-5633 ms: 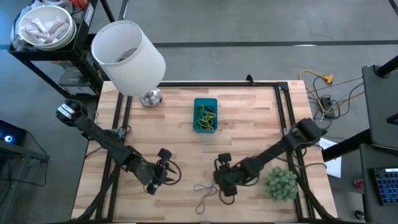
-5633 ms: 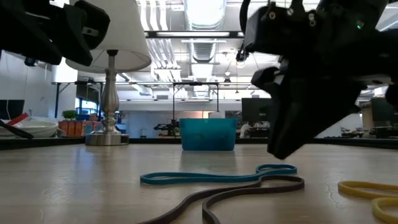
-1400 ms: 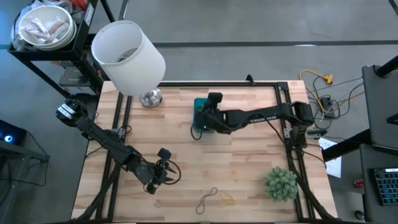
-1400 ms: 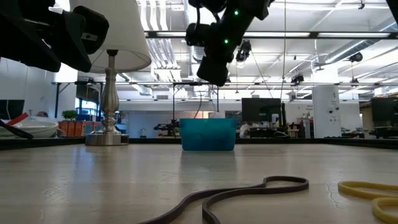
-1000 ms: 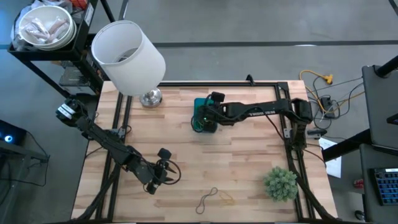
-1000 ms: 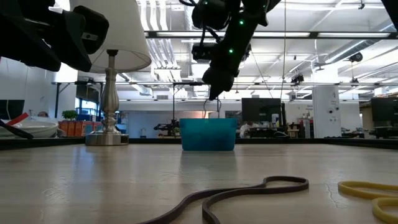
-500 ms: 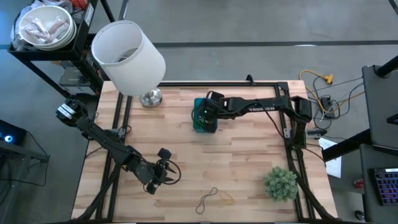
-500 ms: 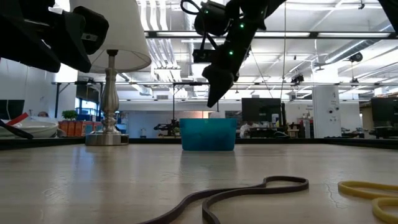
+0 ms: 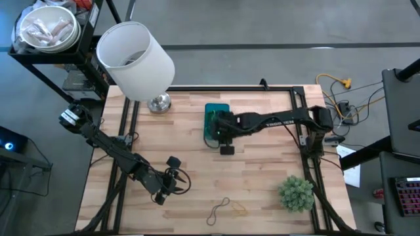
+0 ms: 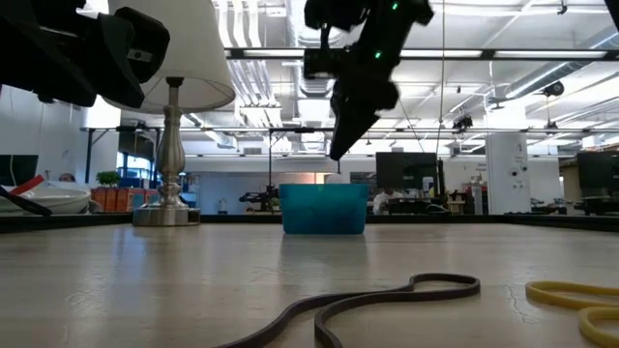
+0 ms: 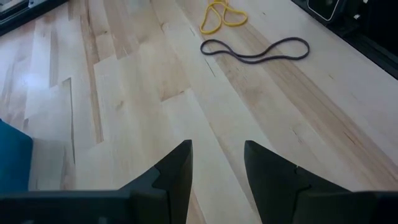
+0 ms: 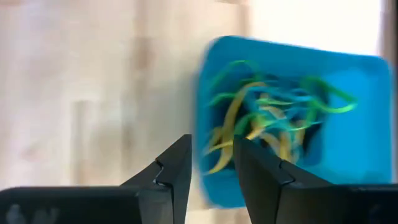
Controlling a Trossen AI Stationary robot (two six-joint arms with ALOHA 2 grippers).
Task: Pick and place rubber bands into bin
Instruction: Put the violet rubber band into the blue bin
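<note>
My two arms are dark, nearly black, built of slim tube-like links joined by thicker rounded joints; my right arm (image 9: pixel 275 120) carries small white lettering along its long forearm link; my left arm (image 9: pixel 111 147) ends toward its base in a bulky joint with a pale, whitish patch; thin black cable loops beside my left gripper (image 9: pixel 172 181); green indicator lights glow on my right wrist housing; each gripper ends in two flat, matte black fingers (image 11: pixel 174 171) with angular, stepped inner edges.
</note>
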